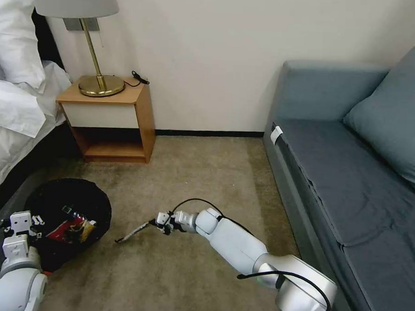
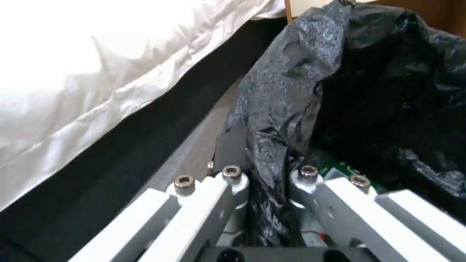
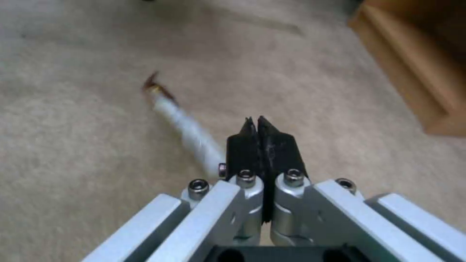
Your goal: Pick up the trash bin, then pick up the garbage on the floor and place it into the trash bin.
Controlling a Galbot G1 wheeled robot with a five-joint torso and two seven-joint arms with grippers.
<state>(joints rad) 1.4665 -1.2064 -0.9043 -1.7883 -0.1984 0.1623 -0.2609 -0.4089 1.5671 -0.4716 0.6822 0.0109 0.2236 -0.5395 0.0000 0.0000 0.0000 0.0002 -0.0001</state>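
My left hand (image 2: 266, 182) is clamped on the rim of the trash bin (image 1: 67, 213), pinching the black liner (image 2: 286, 109) beside the bed (image 1: 17, 97); several litter pieces already lie inside. To its right, my right hand (image 1: 155, 223) is closed on a thin flat wrapper (image 1: 131, 233), hanging just above the carpet (image 1: 193, 173) near the bin. I judge the wrapper should clear the rim fully before release, with the bin held level.

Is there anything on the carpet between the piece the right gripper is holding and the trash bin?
Nothing visible. The right gripper holds a flat piece of garbage over bare carpet, and the trash bin, gripped at its rim by the left gripper, sits just beside it.
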